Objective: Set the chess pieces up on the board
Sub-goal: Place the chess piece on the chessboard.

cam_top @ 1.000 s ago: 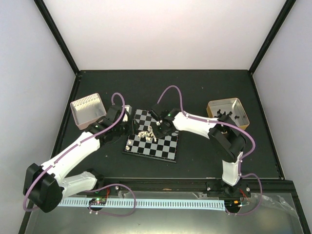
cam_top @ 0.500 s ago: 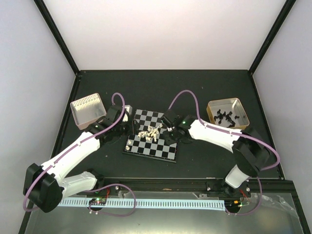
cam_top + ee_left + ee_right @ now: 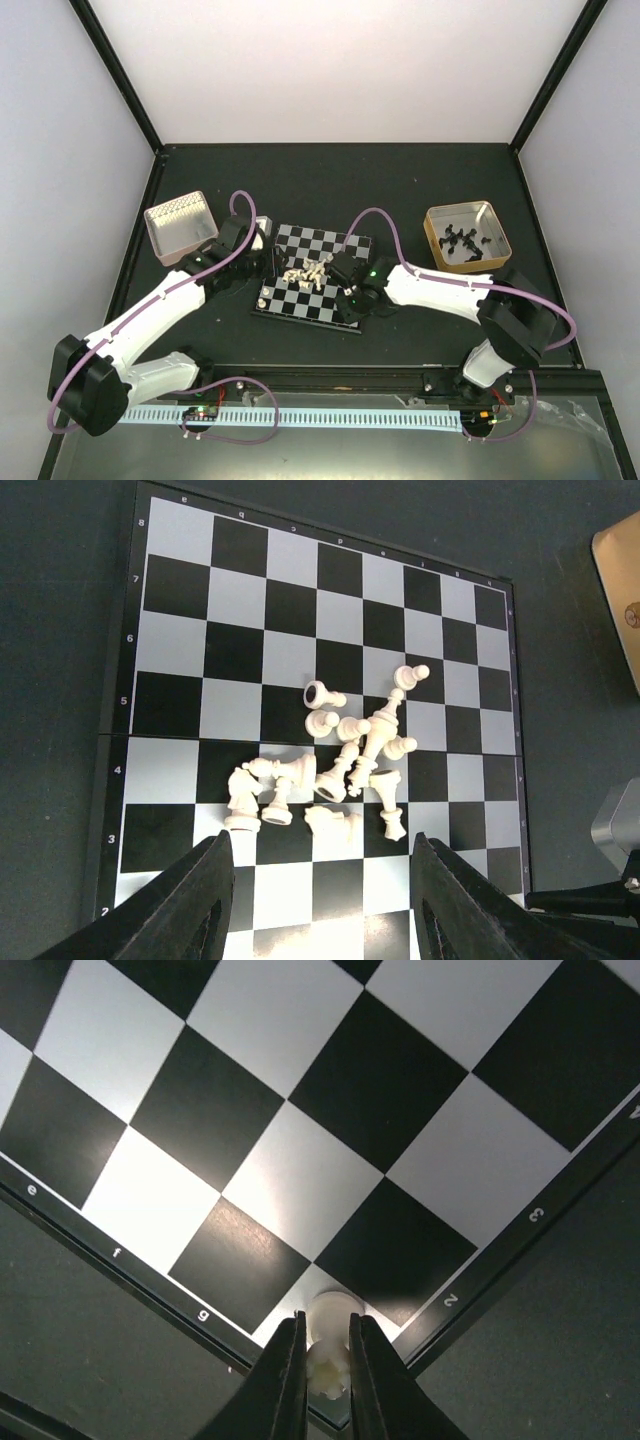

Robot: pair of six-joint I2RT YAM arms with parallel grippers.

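Note:
The board (image 3: 330, 245) lies in the middle of the table. A pile of cream-white chess pieces (image 3: 305, 272) lies toppled on its centre, also seen in the left wrist view (image 3: 345, 755). My left gripper (image 3: 322, 865) is open and empty, hovering over the board (image 3: 240, 600) just short of the pile. My right gripper (image 3: 327, 1340) is shut on one white chess piece (image 3: 329, 1312), held upright with its base on or just above the corner square between the letter g and the number 2 on the board (image 3: 300, 1190). In the top view that gripper (image 3: 350, 305) is at the board's near right corner.
A pinkish tin (image 3: 180, 226) stands at the back left of the board. A tan tin (image 3: 465, 235) holding black pieces stands at the right; its edge shows in the left wrist view (image 3: 622, 590). Pale side walls fence the table.
My right gripper has moved from the pile to the board's near right corner, carrying a white piece. The left arm has not moved.

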